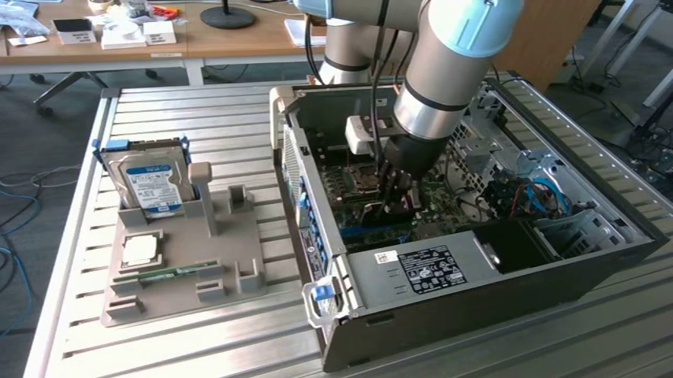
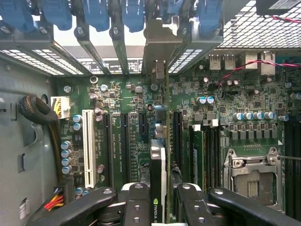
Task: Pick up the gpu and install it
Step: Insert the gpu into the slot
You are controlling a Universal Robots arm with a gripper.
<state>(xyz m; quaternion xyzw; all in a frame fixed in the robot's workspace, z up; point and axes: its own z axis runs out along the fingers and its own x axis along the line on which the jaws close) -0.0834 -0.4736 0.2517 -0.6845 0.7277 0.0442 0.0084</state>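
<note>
The claw (image 2: 159, 200) is clamped on the gpu (image 2: 158, 165), held on edge above the motherboard (image 2: 127, 141) inside the computer case (image 1: 442, 272); a misaligned card could miss its slot, or jam the bracket.

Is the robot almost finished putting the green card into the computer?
Picking up looks done: the gripper is clamped on the gpu, seen edge-on between its fingers. In hand now: the arm is holding the card inside the open computer case, above the motherboard, its bracket up by the rear slots. Whether it is pushed fully into its slot, I cannot tell.
</note>
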